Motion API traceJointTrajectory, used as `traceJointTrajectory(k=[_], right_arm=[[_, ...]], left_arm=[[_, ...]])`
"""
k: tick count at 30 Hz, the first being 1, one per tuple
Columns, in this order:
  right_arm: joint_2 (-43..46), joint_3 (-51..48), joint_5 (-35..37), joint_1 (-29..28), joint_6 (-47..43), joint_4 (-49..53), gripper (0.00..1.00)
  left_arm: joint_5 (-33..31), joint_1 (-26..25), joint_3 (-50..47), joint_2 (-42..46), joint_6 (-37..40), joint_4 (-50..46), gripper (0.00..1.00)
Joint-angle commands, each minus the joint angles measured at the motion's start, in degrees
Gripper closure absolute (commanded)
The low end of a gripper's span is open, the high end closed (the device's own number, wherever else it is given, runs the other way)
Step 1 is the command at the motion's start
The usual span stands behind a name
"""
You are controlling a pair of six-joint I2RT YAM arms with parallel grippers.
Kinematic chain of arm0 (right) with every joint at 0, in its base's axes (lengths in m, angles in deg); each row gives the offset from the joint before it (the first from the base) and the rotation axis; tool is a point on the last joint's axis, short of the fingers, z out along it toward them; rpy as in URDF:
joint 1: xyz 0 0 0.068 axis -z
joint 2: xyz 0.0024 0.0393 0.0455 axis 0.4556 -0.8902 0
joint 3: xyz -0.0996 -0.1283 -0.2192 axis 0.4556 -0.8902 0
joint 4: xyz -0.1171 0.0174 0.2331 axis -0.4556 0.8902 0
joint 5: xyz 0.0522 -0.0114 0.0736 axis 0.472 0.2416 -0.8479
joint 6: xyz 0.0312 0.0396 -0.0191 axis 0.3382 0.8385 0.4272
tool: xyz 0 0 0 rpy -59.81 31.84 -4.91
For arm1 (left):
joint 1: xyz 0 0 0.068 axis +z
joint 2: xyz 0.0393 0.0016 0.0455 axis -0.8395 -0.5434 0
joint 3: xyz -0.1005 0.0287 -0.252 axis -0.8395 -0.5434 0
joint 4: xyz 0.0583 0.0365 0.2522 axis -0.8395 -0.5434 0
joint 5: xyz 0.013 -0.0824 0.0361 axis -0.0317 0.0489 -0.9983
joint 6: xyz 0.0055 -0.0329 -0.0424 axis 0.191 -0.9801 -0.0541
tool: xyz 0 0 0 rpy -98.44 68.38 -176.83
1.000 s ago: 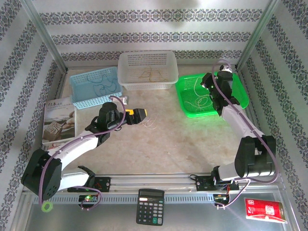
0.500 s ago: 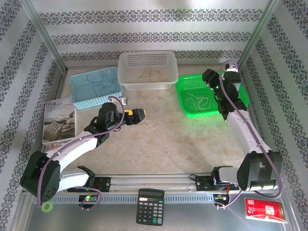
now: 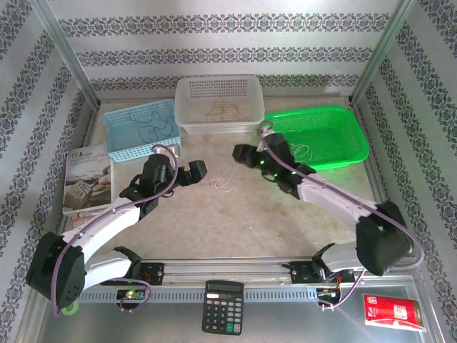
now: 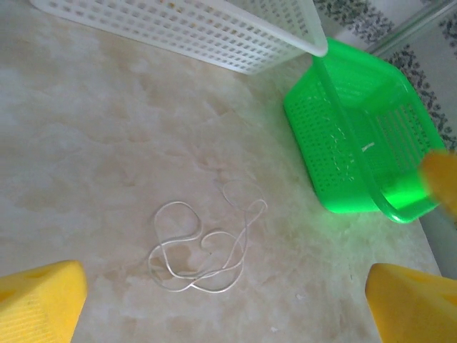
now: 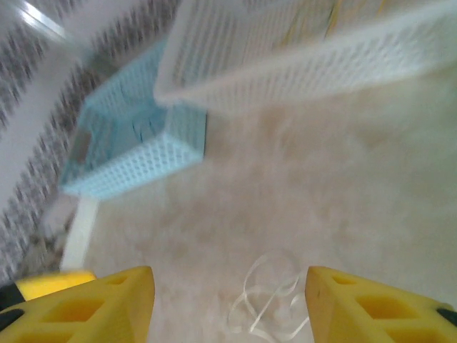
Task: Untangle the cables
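Three baskets in a row at back of tabletop [image 3: 235, 221]: left basket [image 3: 139, 148]; middle basket [image 3: 218, 126] just right of it, set further back; right basket [image 3: 330, 163] right of that; strands [image 3: 225, 111] in each. Cables [image 3: 221, 182] on bare tabletop in front of middle basket, between left claw [image 3: 196, 171] and right claw [image 3: 241, 153], apart from both; book [image 3: 87, 179] at left edge, before left basket; calculator [image 3: 223, 307] at near edge, centre; packet [image 3: 393, 312] near right corner; ring [image 3: 69, 307] near left corner.
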Motion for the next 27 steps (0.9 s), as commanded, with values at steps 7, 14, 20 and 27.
traceJointTrajectory(k=[7,14,20,27], right_arm=[[-13.21,0.43,4.48,-8.24,12.48,-5.10,0.43],[-18.82,3.20,4.84,-8.63,14.39,-6.33,0.45],[-23.44,6.27,3.97,-7.58,14.51,-7.06,0.61],[-18.23,5.01,-3.19,-5.25,9.29,-9.21,1.00]], left_arm=[[0.11,4.47,-0.80,2.24,-2.53,-1.70,0.00],[0.81,5.11,-2.57,3.36,-3.55,-0.48,0.00],[1.51,5.37,-2.96,3.32,-3.66,0.15,0.00],[3.40,5.83,-2.62,3.69,-3.27,-0.45,0.00]])
